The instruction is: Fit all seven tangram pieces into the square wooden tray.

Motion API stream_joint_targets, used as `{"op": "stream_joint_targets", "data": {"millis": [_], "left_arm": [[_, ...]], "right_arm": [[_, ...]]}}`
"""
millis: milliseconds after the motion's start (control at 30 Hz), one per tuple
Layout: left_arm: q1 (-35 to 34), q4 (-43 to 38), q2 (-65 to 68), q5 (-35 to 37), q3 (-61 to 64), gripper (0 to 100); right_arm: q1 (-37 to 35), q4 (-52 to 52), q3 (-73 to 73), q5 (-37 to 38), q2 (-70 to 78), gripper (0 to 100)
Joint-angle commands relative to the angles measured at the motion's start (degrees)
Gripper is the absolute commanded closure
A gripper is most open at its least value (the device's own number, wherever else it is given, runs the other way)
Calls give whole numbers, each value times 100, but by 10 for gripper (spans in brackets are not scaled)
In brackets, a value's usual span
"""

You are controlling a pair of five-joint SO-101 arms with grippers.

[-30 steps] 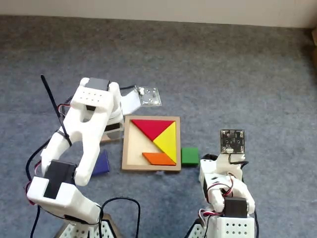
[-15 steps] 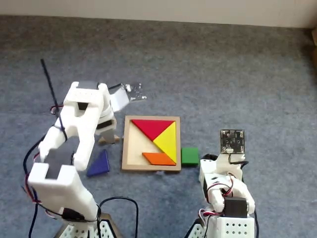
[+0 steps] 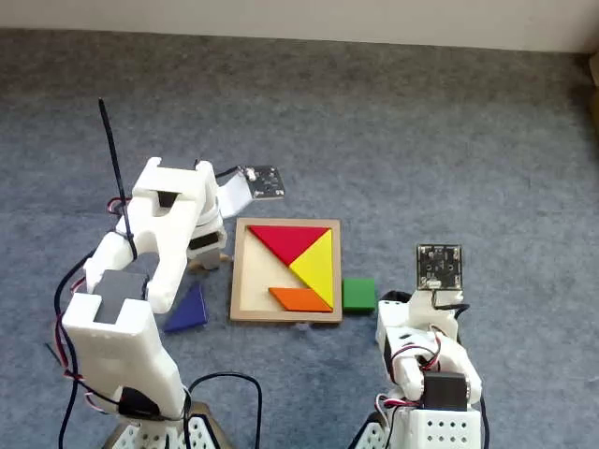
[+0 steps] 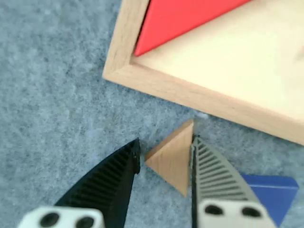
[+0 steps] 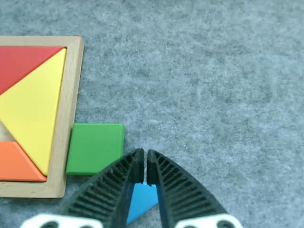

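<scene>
Straddles the wooden triangle (image 4: 172, 159) with the left gripper (image 4: 165, 142): jaws half open, one jaw touching, nothing clamped yet. Lies on the carpet (image 3: 421, 140) just beside the tray (image 3: 240, 281), at its 9 o'clock; calls for carrying toward 3 o'clock.

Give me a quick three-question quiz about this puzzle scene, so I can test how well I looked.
1. True or false: the green square lies inside the wooden tray.
2. How many pieces lie in the tray? A) two B) three C) five
3. Fill the gap: the triangle between the fingers of the left claw is ___ in colour.

Key: 1. False, it lies on the carpet against the tray's outer edge. 2. B: red, yellow and orange. 3. Plain wood.
</scene>
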Motion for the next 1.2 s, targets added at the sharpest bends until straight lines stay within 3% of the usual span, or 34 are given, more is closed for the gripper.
{"op": "stream_joint_targets", "data": {"millis": [0,233,633,733,900,1167], "left_arm": [[-66,70,13,44,-171,850],[57,765,-277,44,-251,918],[295,1486,-1587,88,-207,905],[145,1486,-1596,114,-207,857],[-374,1345,-1578,738,-198,736],[-488,-35,-1569,879,971,726]], "right_arm": [[84,-66,523,62,-31,971],[84,-66,523,62,-31,971],[84,-66,523,62,-31,971],[84,-66,523,62,-31,971],[92,-66,523,62,-31,971],[92,-66,523,62,-31,971]]}}
